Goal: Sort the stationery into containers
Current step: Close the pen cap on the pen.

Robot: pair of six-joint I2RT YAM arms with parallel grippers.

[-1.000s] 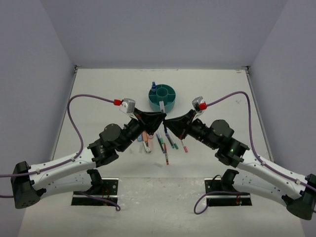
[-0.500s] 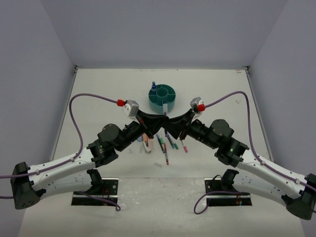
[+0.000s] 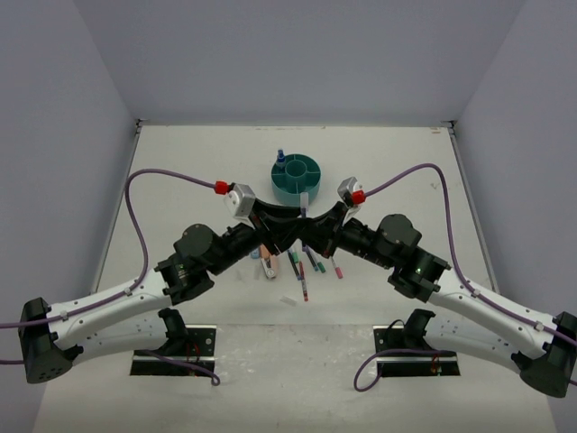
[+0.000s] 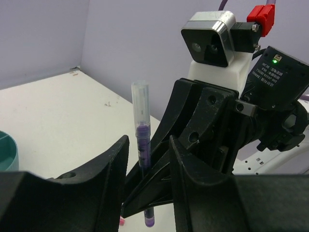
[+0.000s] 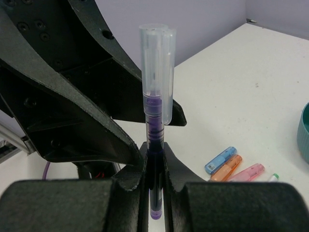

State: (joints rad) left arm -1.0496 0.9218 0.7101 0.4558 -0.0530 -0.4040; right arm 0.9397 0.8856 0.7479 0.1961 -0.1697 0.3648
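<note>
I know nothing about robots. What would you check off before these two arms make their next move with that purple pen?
1. Right fingers shut on the purple pen: ok.
2. Pen upright, clear cap on: ok.
3. Left fingers open, not gripping the pen: ok.
4. Space between the two sets of fingers: cannot tell, they overlap from above.
5. Teal organiser just ahead, some compartments bare: ok.
6. Other pens put away: not ok, they lie loose.
</note>
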